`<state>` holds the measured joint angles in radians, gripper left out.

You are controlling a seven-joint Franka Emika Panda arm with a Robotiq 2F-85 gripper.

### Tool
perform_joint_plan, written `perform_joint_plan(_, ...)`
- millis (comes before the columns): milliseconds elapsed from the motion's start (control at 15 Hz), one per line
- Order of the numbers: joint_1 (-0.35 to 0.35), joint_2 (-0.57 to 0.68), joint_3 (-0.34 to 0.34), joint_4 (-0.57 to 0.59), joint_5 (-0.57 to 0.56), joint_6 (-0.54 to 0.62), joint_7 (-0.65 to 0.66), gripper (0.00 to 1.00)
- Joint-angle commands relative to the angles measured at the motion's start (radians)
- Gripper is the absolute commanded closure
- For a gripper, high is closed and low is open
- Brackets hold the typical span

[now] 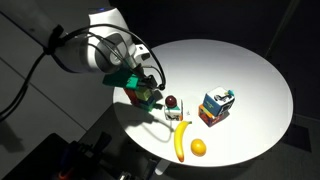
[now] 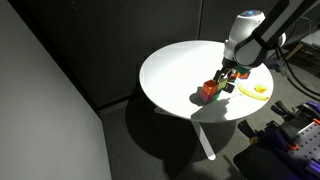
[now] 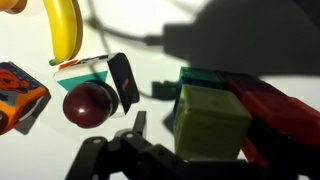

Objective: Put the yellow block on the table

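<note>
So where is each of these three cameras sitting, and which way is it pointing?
An exterior view: beside the table, above it, looking down across it; the arm reaches in from the left, gripper over the blocks.
An exterior view: further back, looking down at the whole table; the arm enters from the upper right.
Wrist view: on the wrist, looking down close at the yellow block; dark gripper parts show at the bottom edge.
Shared: all three show the banana.
</note>
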<state>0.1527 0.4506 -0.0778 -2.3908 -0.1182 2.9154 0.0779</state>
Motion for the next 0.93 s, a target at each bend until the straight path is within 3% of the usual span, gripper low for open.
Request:
perform_joint_plan(0, -0.004, 0.016, -0.001, 0.03, 0.002, -0.013, 0.008, 0.27)
perform_joint_plan(333, -0.007, 0.012, 0.003, 0.034, 0.004, -0.029, 0.001, 0.67)
perform_joint_plan(867, -0.022, -0.054, 0.017, 0.012, 0.009, -0.083, -0.013, 0.73)
